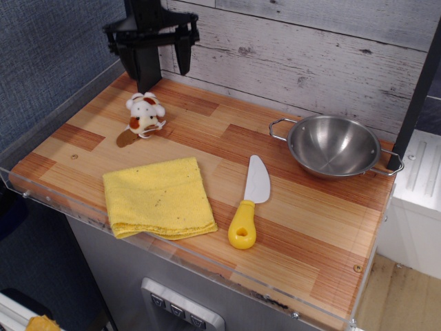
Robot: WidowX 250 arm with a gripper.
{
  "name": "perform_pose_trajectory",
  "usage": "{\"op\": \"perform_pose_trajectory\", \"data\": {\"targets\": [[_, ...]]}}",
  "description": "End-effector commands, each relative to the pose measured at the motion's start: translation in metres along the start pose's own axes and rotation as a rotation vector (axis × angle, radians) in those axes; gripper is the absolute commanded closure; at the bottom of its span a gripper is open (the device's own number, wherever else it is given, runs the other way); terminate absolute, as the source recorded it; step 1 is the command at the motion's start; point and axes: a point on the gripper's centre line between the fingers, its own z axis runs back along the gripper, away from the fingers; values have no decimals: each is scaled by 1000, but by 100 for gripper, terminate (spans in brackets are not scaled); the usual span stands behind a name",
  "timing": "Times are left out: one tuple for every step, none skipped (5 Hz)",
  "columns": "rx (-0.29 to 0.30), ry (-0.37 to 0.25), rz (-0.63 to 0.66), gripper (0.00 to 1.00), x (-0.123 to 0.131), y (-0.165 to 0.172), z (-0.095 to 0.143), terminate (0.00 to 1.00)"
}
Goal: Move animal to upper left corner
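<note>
While the animal (145,114) is set on the desk (289,221) near the upper left corner (131,86), the pincer (165,67) is held above and just behind it, fingers spread apart, nothing gripped, toy left free below.

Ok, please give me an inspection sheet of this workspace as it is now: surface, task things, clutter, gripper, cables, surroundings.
Surface: striped wood tabletop with a clear rim along its edges.
Job's things: animal sits on the tabletop near the upper left corner, free of the gripper.
Clutter: folded yellow cloth at the front; yellow-handled knife beside it; empty metal bowl at the right.
Gripper: gripper open, hanging above the animal, not touching it.
Cables: nothing seen.
Surroundings: grey-blue wall on the left, whitewashed plank wall behind, white unit at the right.
</note>
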Motion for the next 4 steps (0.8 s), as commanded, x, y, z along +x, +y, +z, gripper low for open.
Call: {"op": "perform_pose_trajectory", "data": {"targets": [[-78,-148,-18,0,-11,-4,87,0],[-105,-187,-40,0,-20,-9,116,0],[-105,-187,-40,0,-20,-9,116,0],[-105,-187,-40,0,-20,-9,116,0]]}}
